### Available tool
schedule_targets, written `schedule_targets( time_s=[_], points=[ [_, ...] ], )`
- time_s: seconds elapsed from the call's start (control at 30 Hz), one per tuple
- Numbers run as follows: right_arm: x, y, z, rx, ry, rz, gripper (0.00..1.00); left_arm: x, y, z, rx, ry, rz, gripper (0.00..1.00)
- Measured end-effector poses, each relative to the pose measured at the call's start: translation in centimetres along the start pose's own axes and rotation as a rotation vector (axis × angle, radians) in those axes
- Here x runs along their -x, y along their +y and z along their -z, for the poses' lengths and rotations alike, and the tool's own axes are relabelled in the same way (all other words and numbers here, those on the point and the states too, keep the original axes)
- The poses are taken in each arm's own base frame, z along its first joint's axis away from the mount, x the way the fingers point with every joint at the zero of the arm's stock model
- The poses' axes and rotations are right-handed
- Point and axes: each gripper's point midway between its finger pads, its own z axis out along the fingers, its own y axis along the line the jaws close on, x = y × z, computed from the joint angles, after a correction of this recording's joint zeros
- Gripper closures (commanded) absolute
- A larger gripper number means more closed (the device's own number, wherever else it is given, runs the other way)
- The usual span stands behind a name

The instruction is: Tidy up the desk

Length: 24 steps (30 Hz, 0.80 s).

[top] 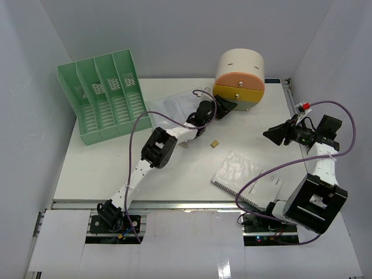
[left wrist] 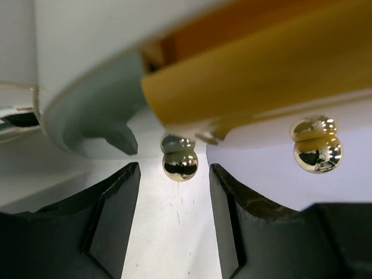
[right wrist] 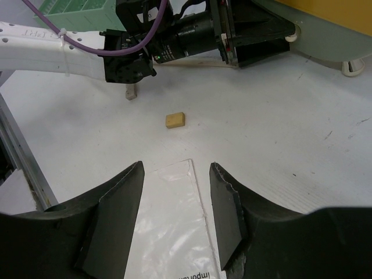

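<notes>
The desk (top: 110,168) is a white tabletop with a rail along its near edge. My left gripper (top: 225,108) is open at the front of a round drawer box (top: 239,78) at the back. In the left wrist view the gripper (left wrist: 174,171) has a gold knob (left wrist: 179,158) of the green drawer (left wrist: 261,75) just ahead of its fingertips, not touching. A second gold knob (left wrist: 317,145) is to the right. My right gripper (top: 273,133) is open and empty, hovering over the right side. In its wrist view the gripper (right wrist: 175,168) is above a plastic-covered booklet's corner (right wrist: 174,226).
A green file rack (top: 104,102) stands at the back left. A plastic-sleeved paper (top: 171,107) lies beside the left arm. A tan eraser (top: 214,143) and a small pale piece (top: 183,145) lie mid-desk. The spiral booklet (top: 244,177) lies front right. A red-capped item (top: 302,106) is at the right edge.
</notes>
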Motion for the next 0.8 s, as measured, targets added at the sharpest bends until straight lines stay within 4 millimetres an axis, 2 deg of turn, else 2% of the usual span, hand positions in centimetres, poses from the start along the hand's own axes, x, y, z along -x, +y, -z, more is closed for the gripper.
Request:
schedule_targets(
  time_s=[0.1,0.13,0.4,0.6,0.8],
  points=[
    [0.1,-0.04,0.17,-0.002,-0.006,0.0,0.44,-0.49,-0.09,-0.06,0.005,-0.001,0.018,0.44],
    [0.14,-0.05,0.23,-0.003,-0.007,0.001,0.44,-0.58,-0.09,-0.08,0.008,-0.002,0.024,0.49],
    [0.58,0.0,0.73,-0.012,-0.022,0.013,0.44,-0.36,-0.17,-0.31,0.028,-0.054,0.081,0.65],
    [0.69,-0.1,0.98,-0.015,-0.03,0.006,0.44,-0.35,-0.16,-0.28,0.028,-0.07,0.094,0.73],
    [0.74,-0.08,1.04,-0.016,-0.032,0.0,0.44,-0.21,0.12,0.62,0.017,-0.093,0.087,0.82]
  ],
)
